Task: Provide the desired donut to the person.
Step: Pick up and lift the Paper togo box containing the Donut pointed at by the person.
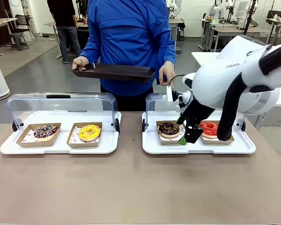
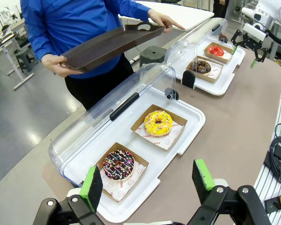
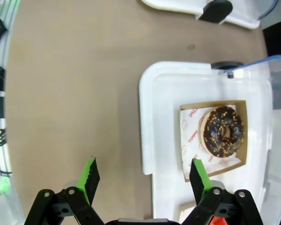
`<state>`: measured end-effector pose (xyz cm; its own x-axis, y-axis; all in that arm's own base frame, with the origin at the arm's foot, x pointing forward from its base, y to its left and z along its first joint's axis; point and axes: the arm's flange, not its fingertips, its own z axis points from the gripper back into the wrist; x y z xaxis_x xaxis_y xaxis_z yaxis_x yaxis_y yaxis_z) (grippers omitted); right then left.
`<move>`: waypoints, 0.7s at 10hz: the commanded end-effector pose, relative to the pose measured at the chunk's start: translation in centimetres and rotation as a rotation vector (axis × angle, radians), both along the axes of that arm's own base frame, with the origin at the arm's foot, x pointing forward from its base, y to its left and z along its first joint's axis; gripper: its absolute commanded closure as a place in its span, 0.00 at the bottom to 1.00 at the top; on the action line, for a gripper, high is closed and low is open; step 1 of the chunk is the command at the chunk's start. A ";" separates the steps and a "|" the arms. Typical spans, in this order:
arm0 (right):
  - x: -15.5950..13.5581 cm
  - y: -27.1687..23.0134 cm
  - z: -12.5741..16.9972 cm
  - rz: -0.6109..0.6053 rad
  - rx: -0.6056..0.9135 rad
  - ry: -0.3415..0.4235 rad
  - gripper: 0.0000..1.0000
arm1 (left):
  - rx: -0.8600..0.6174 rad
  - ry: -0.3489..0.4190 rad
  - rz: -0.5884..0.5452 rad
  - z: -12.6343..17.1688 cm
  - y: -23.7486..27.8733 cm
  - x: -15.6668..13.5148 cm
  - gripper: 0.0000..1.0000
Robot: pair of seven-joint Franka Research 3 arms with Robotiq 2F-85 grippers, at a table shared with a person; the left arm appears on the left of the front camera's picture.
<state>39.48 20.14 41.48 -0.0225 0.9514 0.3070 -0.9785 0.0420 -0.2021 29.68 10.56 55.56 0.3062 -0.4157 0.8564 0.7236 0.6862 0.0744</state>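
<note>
— Right tool point(image 1: 189, 134)?
— Jaws spread wide, empty. It hovers over the white plastic tray point(image 1: 152, 145), between the chocolate-glazed ring donut point(image 1: 169, 129) and the red-glazed ring donut point(image 1: 209, 127). Which one is wanted: cannot tell.
— Left tool point(image 2: 147, 180)?
— Likewise spread, empty.
— Handling?
— Light, soft, with sticky glaze that is easily marred. Best gripped by the rim of the brown card holder point(image 1: 160, 136).

Blue-jacketed person point(image 1: 129, 37) holds a dark tray point(image 1: 114, 71) one-handed.
</note>
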 end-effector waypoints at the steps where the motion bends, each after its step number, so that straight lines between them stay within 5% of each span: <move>1: 2.5 1.0 -2.1 -0.016 -0.099 -0.005 0.00 | -0.009 0.002 -0.003 0.0 0.0 0.0 0.00; 7: 5.0 0.1 -6.1 0.056 -0.209 -0.038 0.00 | -0.009 0.002 -0.003 0.0 0.0 0.0 0.00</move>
